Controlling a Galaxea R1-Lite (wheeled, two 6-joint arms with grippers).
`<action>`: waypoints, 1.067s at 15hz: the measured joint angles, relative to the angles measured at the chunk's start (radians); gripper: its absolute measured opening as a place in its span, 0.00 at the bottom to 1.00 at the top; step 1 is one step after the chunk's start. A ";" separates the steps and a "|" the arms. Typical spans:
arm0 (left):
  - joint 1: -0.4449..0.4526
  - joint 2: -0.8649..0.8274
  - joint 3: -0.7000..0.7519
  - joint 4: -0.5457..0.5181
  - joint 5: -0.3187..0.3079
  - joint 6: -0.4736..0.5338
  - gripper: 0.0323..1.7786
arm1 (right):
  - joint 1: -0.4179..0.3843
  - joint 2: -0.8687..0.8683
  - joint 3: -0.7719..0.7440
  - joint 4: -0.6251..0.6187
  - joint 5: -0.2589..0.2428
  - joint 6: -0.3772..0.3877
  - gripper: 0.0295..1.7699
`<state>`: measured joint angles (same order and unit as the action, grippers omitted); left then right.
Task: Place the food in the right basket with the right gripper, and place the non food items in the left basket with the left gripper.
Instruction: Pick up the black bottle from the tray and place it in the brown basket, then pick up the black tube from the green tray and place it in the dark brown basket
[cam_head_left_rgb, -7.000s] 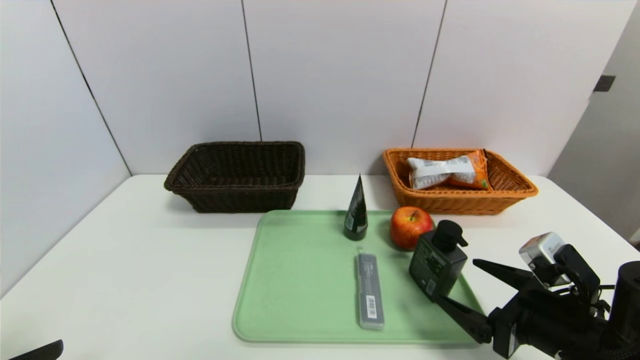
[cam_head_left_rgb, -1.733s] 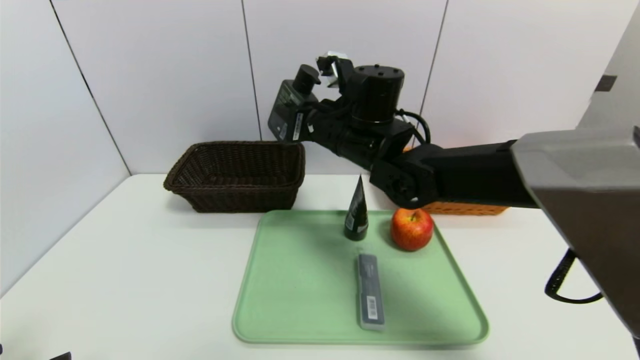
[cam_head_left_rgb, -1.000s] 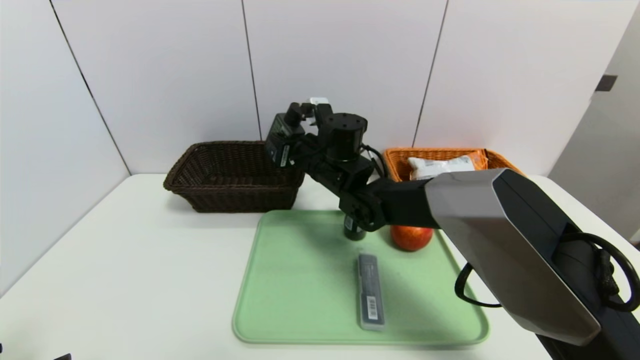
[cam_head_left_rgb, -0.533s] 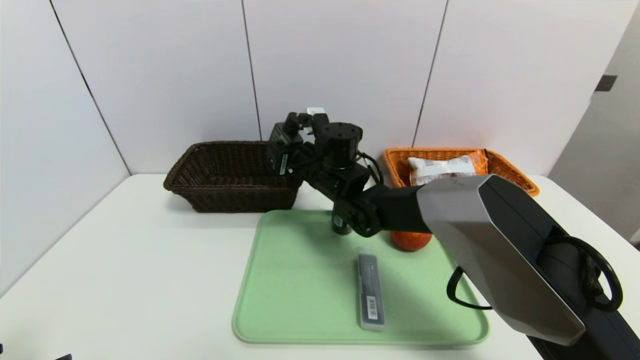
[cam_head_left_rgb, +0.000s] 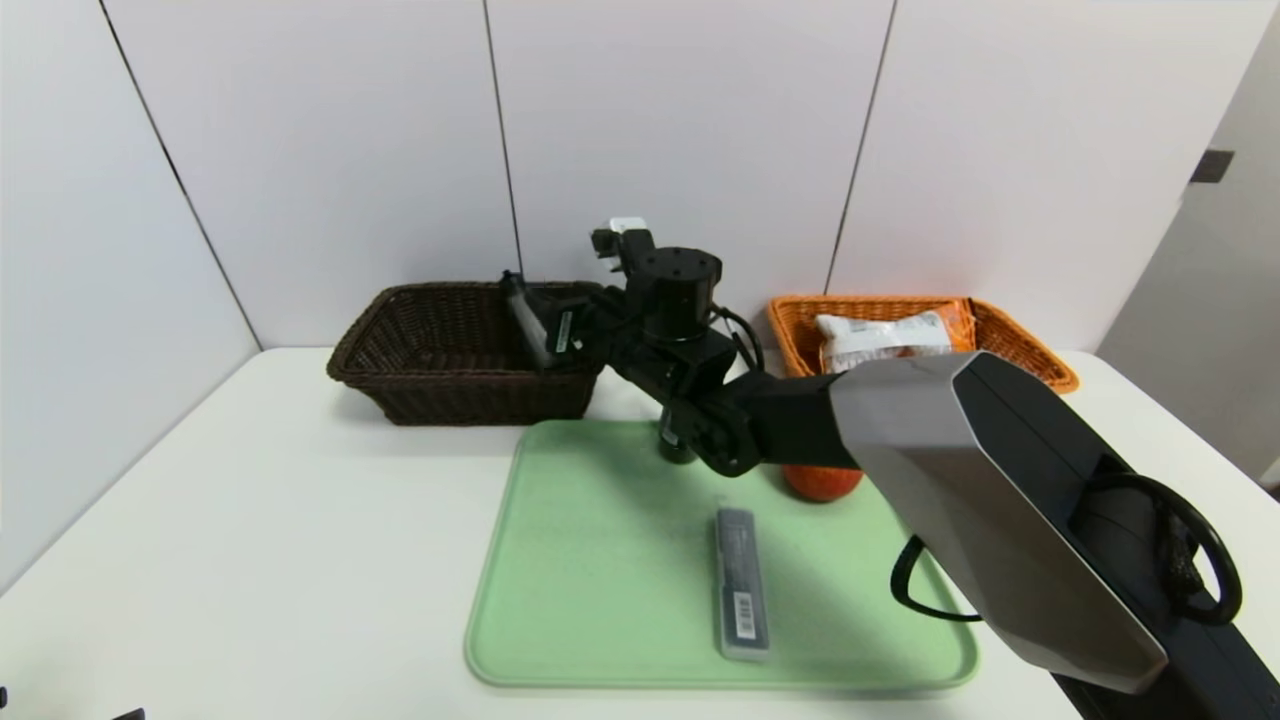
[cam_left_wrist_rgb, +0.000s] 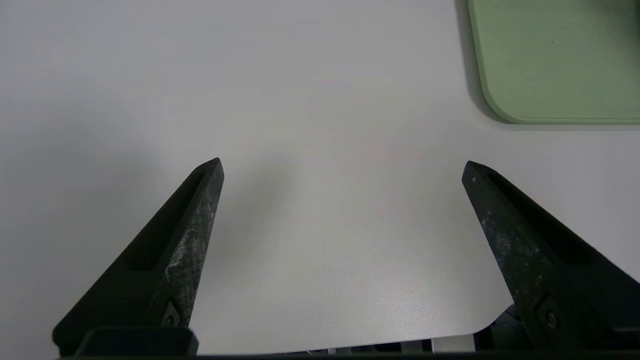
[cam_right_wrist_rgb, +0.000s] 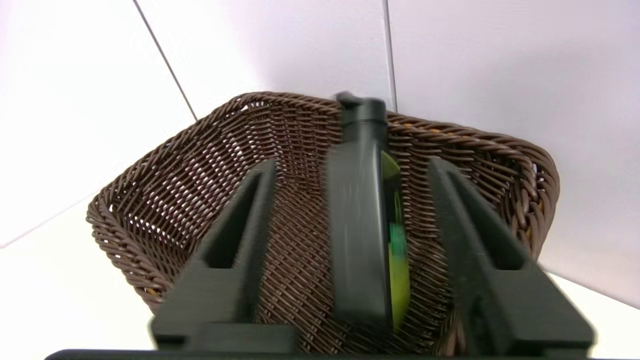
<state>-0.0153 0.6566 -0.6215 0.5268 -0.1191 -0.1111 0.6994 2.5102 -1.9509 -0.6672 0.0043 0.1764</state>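
The right gripper (cam_right_wrist_rgb: 350, 170), black with flat pointed fingers, is held over the near right corner of the dark brown woven wicker left basket (cam_head_left_rgb: 440, 380); its jaws are parted, and the black square pump bottle (cam_right_wrist_rgb: 362, 210) is seen between them, blurred and apparently touching neither finger (in the head view the bottle (cam_head_left_rgb: 535, 325) is tilted at the basket's right end). The light orange-tan wicker right basket (cam_head_left_rgb: 1030, 365) stands well apart to the right, with the orange-edged snack packet (cam_head_left_rgb: 885, 335) lying inside it. On the pale green plastic tray (cam_head_left_rgb: 600, 600), set on the white table (cam_head_left_rgb: 250, 560), the slim grey rectangular case with barcode (cam_head_left_rgb: 740, 582) lies lengthwise near the front edge. The round red apple (cam_head_left_rgb: 820, 482) and the black conical tube (cam_head_left_rgb: 675, 448) are at the tray's far side, both largely hidden by the right arm. The left gripper (cam_left_wrist_rgb: 342, 167) is parked low over bare table beside the tray's near left corner (cam_left_wrist_rgb: 505, 107), its two worn black fingers (cam_left_wrist_rgb: 190, 235) spread wide with nothing between them.
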 joint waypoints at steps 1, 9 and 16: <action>0.000 0.000 0.000 0.000 0.000 0.000 0.95 | 0.000 -0.003 0.000 0.000 0.000 0.000 0.66; 0.000 0.001 -0.005 -0.011 -0.003 -0.001 0.95 | 0.019 -0.151 0.001 0.015 -0.054 0.003 0.86; -0.001 0.093 -0.173 -0.005 -0.051 -0.011 0.95 | 0.017 -0.525 0.011 0.486 -0.051 0.080 0.92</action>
<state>-0.0168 0.7500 -0.7947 0.5219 -0.1706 -0.1221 0.7162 1.9849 -1.9398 -0.1813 -0.0466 0.2568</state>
